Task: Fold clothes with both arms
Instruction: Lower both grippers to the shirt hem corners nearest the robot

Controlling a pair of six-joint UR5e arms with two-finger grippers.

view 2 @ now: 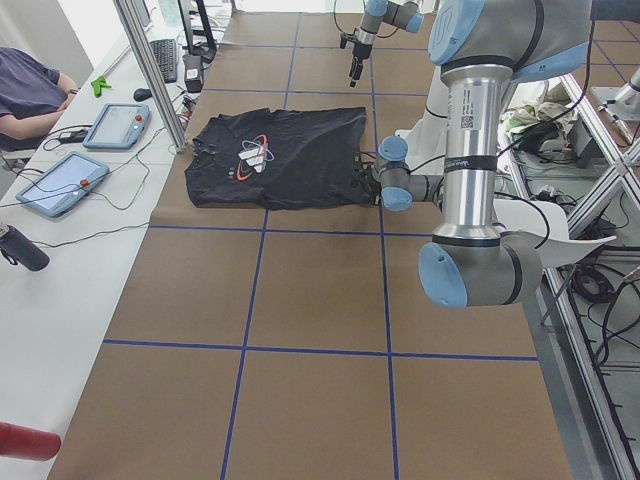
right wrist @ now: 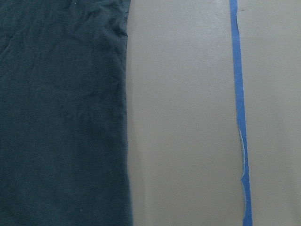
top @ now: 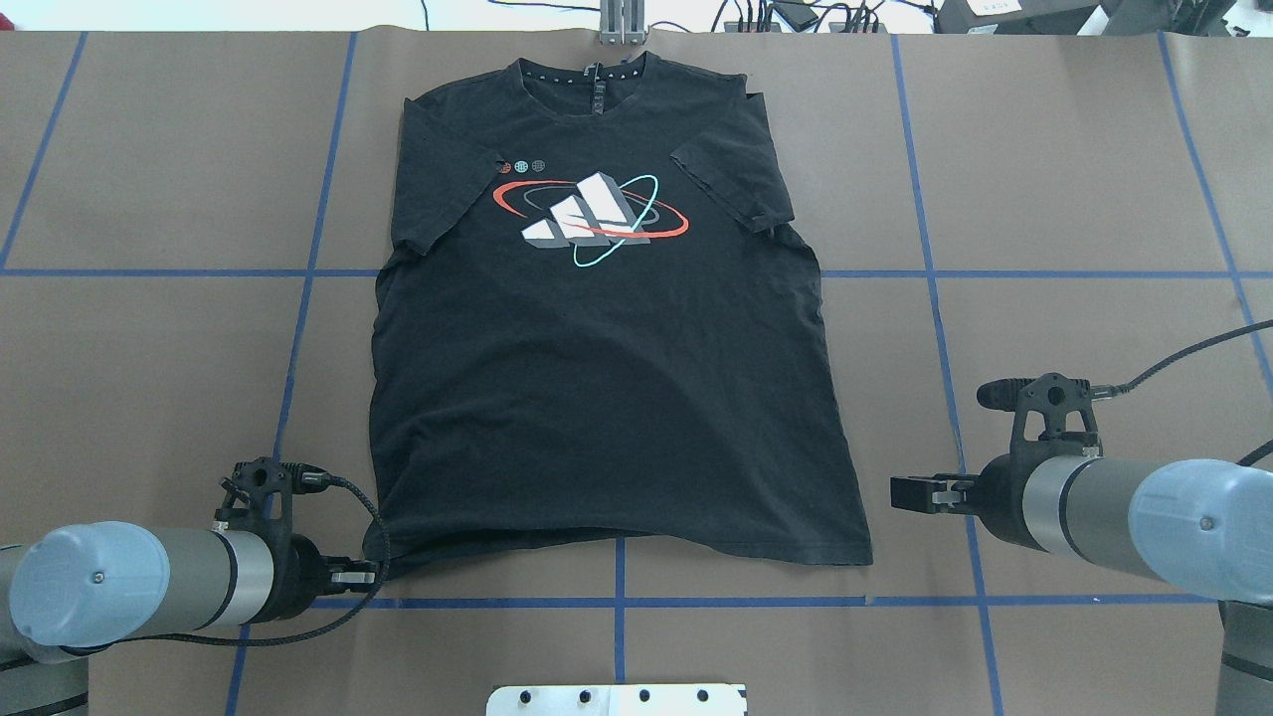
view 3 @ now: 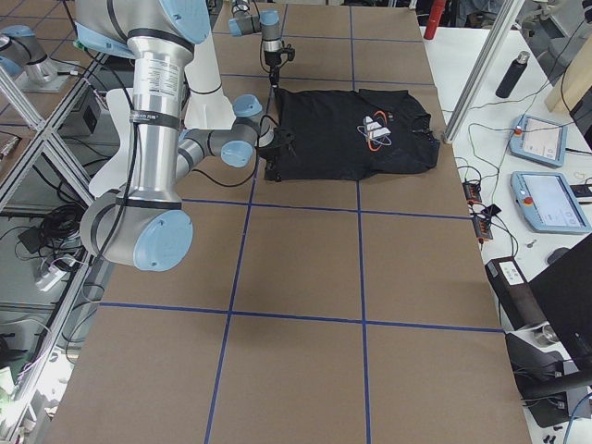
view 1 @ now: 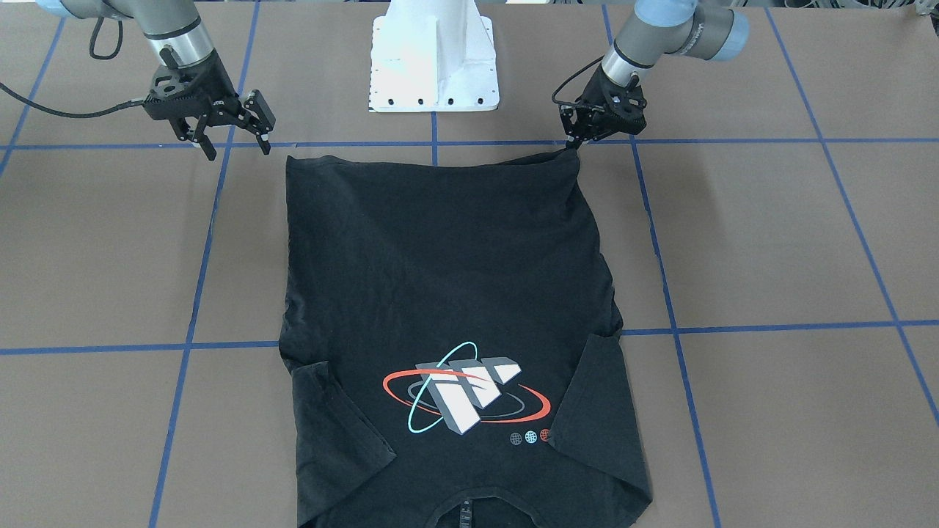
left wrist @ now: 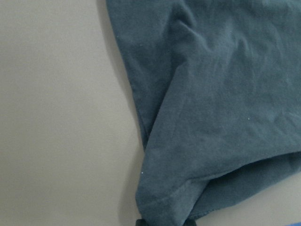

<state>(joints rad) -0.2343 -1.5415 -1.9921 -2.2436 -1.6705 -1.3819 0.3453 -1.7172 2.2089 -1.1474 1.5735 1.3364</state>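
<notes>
The black T-shirt [top: 597, 398] lies flat with its orbit graphic [top: 589, 219] facing up, collar at the far side and hem toward the robot's base. My left gripper [top: 373, 575] sits low at the hem's left corner and is still closing on it. The left wrist view shows that corner of the T-shirt [left wrist: 211, 117] gathered and drawn to the fingertips at the bottom edge. My right gripper [view 1: 236, 150] is open with nothing between its fingers, off the cloth just outside the other hem corner [top: 860, 552]. Its wrist view shows the shirt's side edge [right wrist: 124, 141] beside bare brown table.
The white pedestal base [view 1: 434, 66] stands between the arms, close to the hem. Blue tape lines [top: 935, 273] grid the brown table. Beyond the collar run cables and a metal post [top: 619, 20]. A side bench holds tablets [view 2: 60, 182], with a seated person [view 2: 30, 90].
</notes>
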